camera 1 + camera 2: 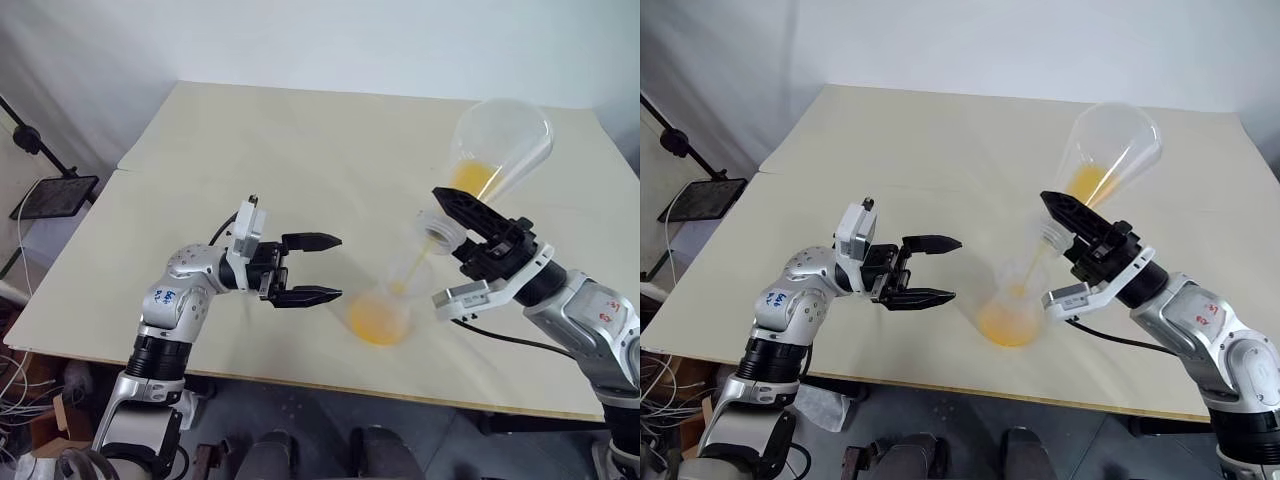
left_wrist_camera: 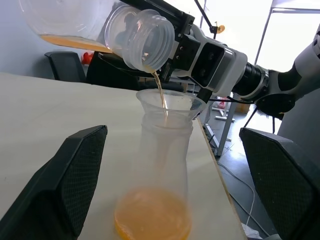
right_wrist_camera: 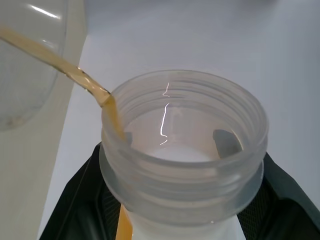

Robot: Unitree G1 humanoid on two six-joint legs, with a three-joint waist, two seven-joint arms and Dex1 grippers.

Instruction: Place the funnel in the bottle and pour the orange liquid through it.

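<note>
The bottle (image 1: 380, 318) stands upright near the table's front edge, with the clear funnel (image 2: 170, 102) seated in its neck. Orange liquid (image 1: 378, 327) pools in its base. My right gripper (image 1: 447, 226) is shut on the neck of a second conical flask (image 1: 503, 143), tipped mouth-down above the funnel. A thin orange stream (image 2: 160, 90) runs from that flask's rim (image 3: 185, 135) into the funnel, and some liquid (image 1: 474, 178) remains inside the flask. My left gripper (image 1: 338, 267) is open just left of the bottle, with its fingers (image 2: 75, 175) pointing toward it and apart from it.
The pale table (image 1: 250, 150) has a seam along its left part, and its front edge runs close below the bottle. A black stand with a tablet (image 1: 55, 195) is off the table's left side. Dark chairs (image 2: 65, 65) stand beyond the table's right end.
</note>
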